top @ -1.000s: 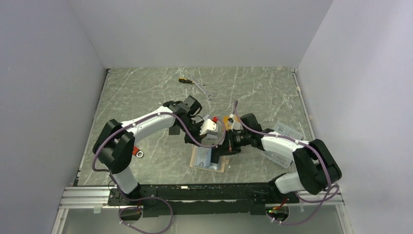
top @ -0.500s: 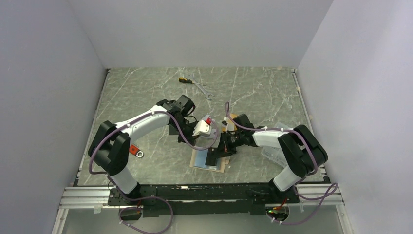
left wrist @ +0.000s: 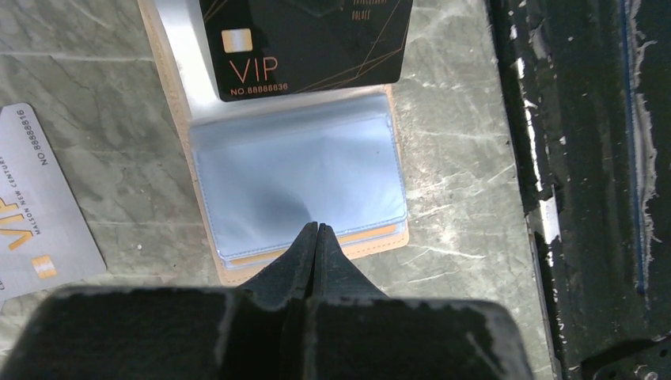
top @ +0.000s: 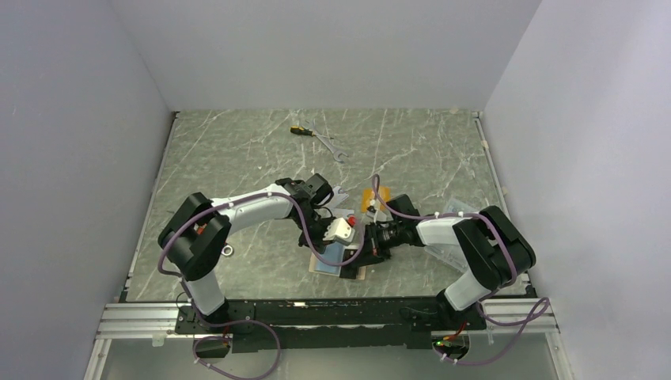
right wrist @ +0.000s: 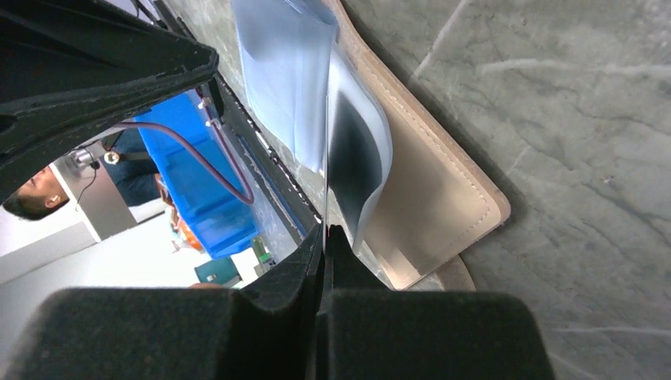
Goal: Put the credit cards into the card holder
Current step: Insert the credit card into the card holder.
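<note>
- Far left of the left wrist view: a silver-grey card [left wrist: 36,214], flat on the marble table [left wrist: 459,158], near the card holder but clear of it.
- Bottom centre of that view: the left gripper [left wrist: 316,231], fingers pressed together with no gap. Tips at the near edge of the holder's clear sleeve [left wrist: 301,166]. Cannot tell whether a leaf of the sleeve is pinched between them.
- Below centre in the top view, between the two grippers: the card holder [right wrist: 431,198], lying open on the table, tan cover down and sleeves up.
- Top of the left wrist view: the black card [left wrist: 308,39], marked VIP, over the far half of the holder, its near edge overlapping the sleeve.
- Bottom centre of the right wrist view: the right gripper [right wrist: 325,231], clamped on the black card, seen there edge-on as a thin line running up beside a lifted sleeve leaf.
- Right of centre in the top view: an orange card [top: 375,196], flat on the table, apart from the holder.
- Further right: a clear plastic box [top: 463,212], beside the right arm.
</note>
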`<state>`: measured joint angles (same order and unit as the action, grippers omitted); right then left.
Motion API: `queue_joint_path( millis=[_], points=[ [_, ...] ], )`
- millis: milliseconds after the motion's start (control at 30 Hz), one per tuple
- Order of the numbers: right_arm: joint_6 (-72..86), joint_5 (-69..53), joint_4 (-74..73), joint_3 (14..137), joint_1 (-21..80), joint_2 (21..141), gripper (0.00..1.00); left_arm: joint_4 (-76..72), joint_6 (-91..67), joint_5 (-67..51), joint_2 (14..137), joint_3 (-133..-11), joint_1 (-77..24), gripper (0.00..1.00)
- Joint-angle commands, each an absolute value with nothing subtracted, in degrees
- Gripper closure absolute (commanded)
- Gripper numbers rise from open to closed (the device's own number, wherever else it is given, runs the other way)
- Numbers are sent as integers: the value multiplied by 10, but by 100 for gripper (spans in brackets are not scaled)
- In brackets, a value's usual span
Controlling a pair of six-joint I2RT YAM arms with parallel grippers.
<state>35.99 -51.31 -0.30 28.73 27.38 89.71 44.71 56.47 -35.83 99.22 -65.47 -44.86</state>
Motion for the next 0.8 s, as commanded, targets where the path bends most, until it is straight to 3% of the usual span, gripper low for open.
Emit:
queue_joint_path(
  millis=[0, 400, 767],
  points=[
    [348, -540, 40, 289, 270, 899, 100, 431, 584, -337, 995, -647, -454, 100],
    [339, -577, 54, 322, 269, 933, 100, 412, 570, -267, 991, -622, -454, 100],
    [357, -501, 72, 318, 263, 931, 100, 405, 576, -243, 991, -595, -459, 100]
  ],
)
